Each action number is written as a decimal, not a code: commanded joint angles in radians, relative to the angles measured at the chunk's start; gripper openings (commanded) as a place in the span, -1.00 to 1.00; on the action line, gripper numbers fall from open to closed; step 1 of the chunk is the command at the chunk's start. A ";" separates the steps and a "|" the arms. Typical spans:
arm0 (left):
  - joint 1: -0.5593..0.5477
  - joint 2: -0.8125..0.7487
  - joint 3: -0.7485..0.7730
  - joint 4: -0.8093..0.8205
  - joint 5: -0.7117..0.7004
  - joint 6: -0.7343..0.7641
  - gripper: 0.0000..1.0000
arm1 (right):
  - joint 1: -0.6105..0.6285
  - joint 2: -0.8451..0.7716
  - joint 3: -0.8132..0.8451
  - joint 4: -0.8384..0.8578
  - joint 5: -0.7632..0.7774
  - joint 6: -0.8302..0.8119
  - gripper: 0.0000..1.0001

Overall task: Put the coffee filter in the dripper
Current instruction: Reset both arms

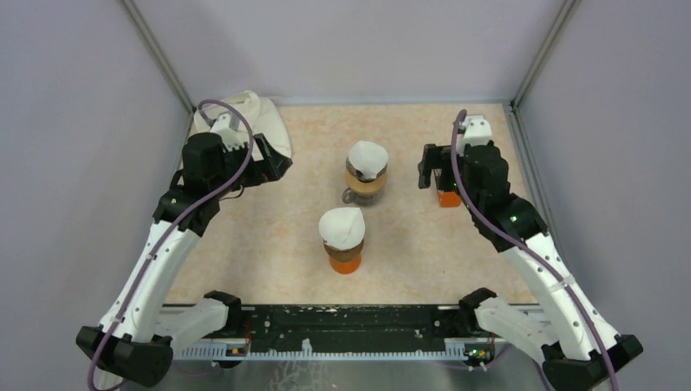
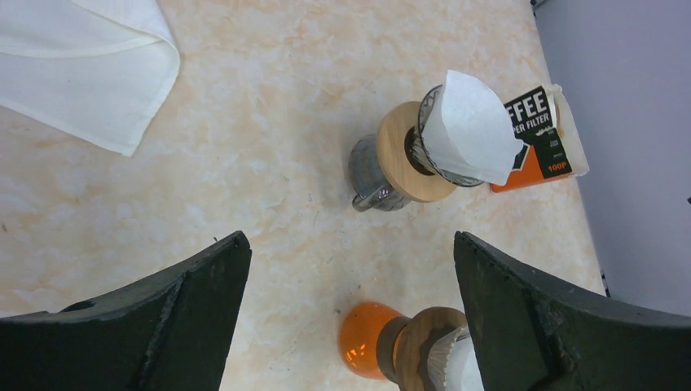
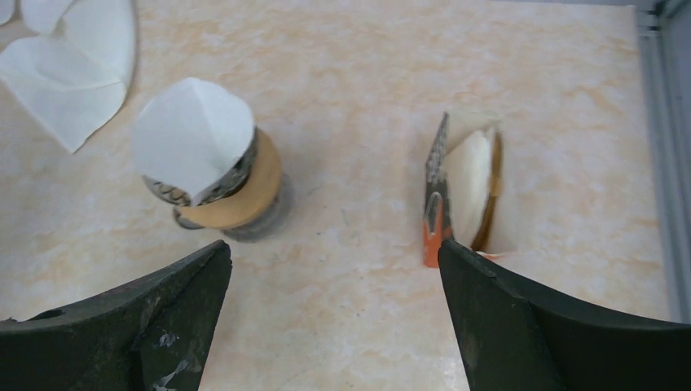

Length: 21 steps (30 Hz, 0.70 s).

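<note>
**Top view, with both wrist views.** A white paper coffee filter (image 1: 367, 157) sits point-down in the grey-based dripper (image 1: 364, 189) at centre frame, and its rim rises above the wooden collar. A second filter (image 1: 341, 226) likewise fills the orange-based dripper (image 1: 345, 261) just below it. Both cones appear seated, so the placement is judged complete or nearly so.

The left gripper (image 2: 350, 240) hangs in the upper left of the top view. Its fingers are spread wide and carry nothing, and its wrist camera looks between them onto both drippers. The right gripper (image 3: 332, 252), right of centre in the top view, is spread equally wide and is also empty. It hovers above the filter pack (image 3: 463, 183), whose mouth gapes open to show the white papers inside, presumably so that single sheets can be drawn out.

A folded white cloth (image 1: 259, 120) lies at the upper left, well apart from the drippers.
</note>
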State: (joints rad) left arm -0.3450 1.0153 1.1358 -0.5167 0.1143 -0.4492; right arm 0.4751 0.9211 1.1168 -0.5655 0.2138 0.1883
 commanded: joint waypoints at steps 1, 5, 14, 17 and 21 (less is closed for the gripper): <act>0.075 -0.037 -0.025 0.086 0.025 0.031 0.98 | -0.019 -0.099 -0.031 0.066 0.241 0.011 0.97; 0.106 -0.092 -0.056 0.155 -0.017 0.066 0.98 | -0.019 -0.199 -0.089 0.116 0.414 -0.033 0.98; 0.106 -0.305 -0.232 0.399 -0.223 0.210 0.99 | -0.020 -0.416 -0.284 0.338 0.551 -0.157 0.98; 0.106 -0.361 -0.309 0.460 -0.283 0.232 0.99 | -0.019 -0.441 -0.330 0.384 0.559 -0.164 0.98; 0.106 -0.413 -0.376 0.506 -0.331 0.237 0.99 | -0.020 -0.455 -0.369 0.422 0.576 -0.183 0.98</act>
State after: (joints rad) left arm -0.2440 0.6376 0.8078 -0.1135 -0.1352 -0.2535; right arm 0.4618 0.4843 0.7689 -0.2569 0.7471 0.0448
